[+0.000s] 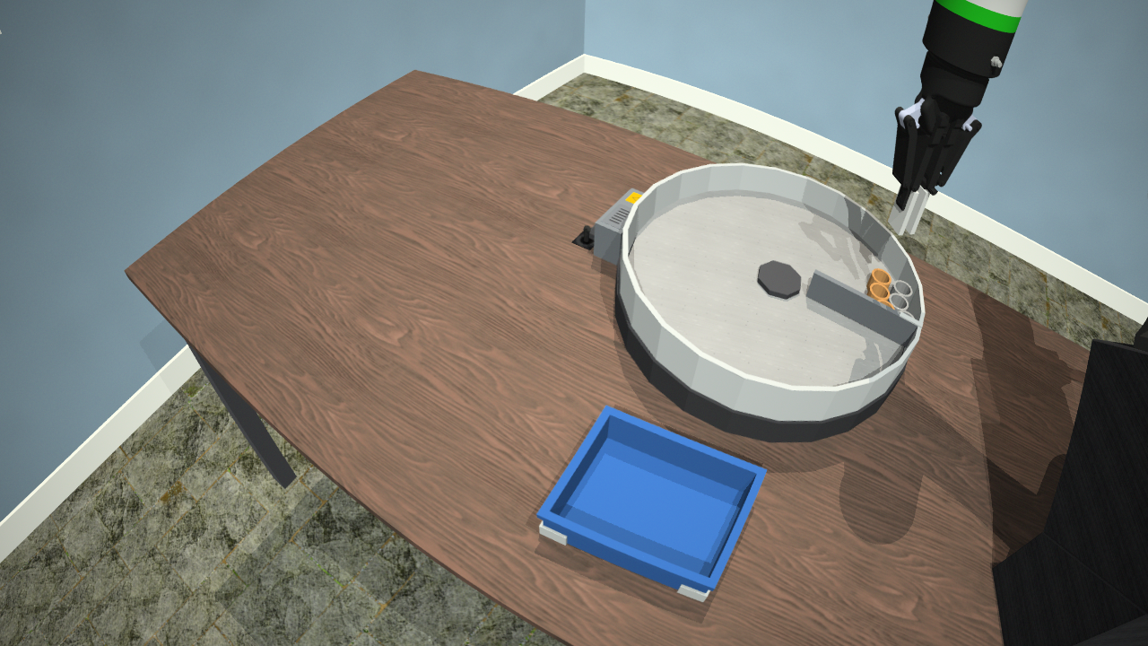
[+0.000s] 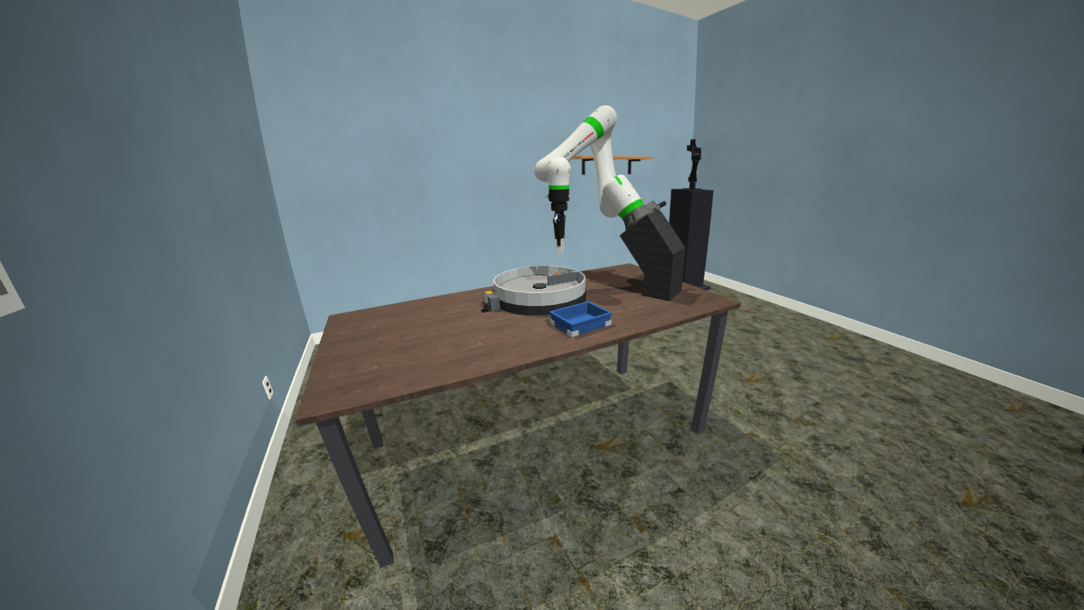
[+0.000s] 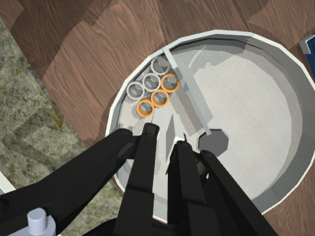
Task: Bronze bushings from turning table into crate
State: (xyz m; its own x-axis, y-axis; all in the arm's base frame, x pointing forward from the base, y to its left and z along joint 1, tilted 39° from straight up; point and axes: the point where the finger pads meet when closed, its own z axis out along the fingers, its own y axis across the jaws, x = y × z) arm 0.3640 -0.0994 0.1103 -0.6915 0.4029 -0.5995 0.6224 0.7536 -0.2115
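Note:
Three bronze bushings point(image 3: 170, 91) point(image 1: 880, 274) stand upright in a slanting row on the turning table point(image 1: 722, 371) point(image 2: 523, 291) point(image 3: 305, 115). Three steel bushings point(image 3: 151, 74) stand in a row beside them, nearer the rim. They are crowded together on one side of the grey divider point(image 1: 858, 309) point(image 3: 190, 86). The blue crate point(image 1: 654, 501) point(image 2: 579, 318) point(image 3: 310, 59) is empty. My gripper point(image 1: 907, 222) point(image 2: 559, 247) point(image 3: 163, 121) is shut to a narrow gap with nothing between the fingertips. It points down, well above the turning table.
The turning table has a raised rim and a dark hub point(image 1: 778, 278) point(image 3: 213, 142) in its middle. A grey box point(image 1: 612, 229) with a yellow label adjoins its side. My arm's black base point(image 2: 653, 257) stands on the table, with a separate black pedestal point(image 2: 691, 235) behind it.

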